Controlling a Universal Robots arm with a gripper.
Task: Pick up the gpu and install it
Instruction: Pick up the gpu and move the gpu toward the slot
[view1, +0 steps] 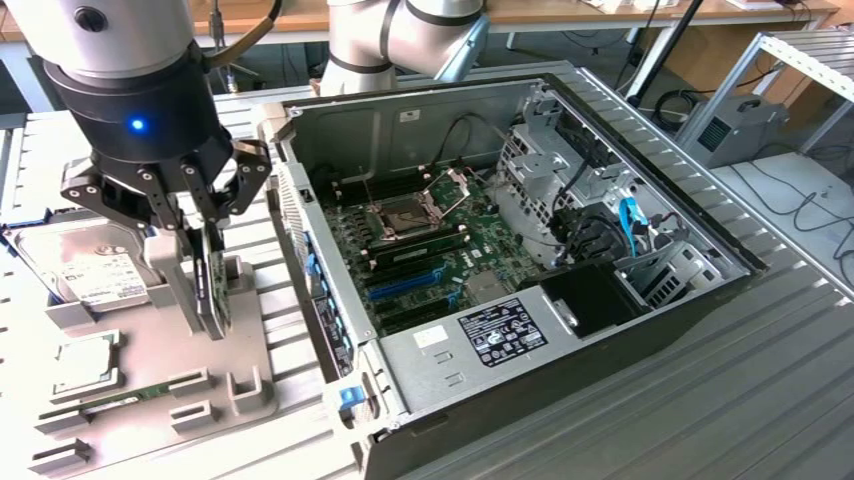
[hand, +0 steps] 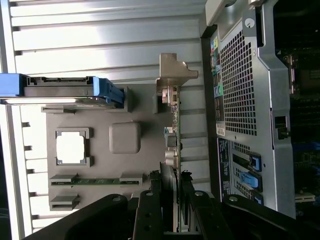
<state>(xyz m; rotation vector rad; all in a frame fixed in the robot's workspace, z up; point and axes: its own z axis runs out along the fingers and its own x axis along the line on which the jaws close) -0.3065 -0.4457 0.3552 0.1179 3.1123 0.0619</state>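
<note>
The gpu (view1: 216, 315) is a slim dark card seen edge-on, standing upright over the grey holder tray (view1: 254, 380) at the exterior view's left. My gripper (view1: 203, 262) comes down on it from above, with a finger on each face of the card. In the wrist view the gpu (hand: 172, 125) runs as a thin strip from its silvery bracket (hand: 175, 70) down between the black fingers (hand: 149, 210) of the gripper (hand: 171, 192). Whether the card's lower edge still rests in the tray I cannot tell.
The open computer case (view1: 534, 250) with its motherboard (view1: 427, 240) lies just to the exterior view's right of the tray; its perforated rear panel (hand: 245, 100) is close beside the card. On the tray sit a hard drive (view1: 94, 275), a processor (view1: 87, 365) and a green memory stick (view1: 127, 400).
</note>
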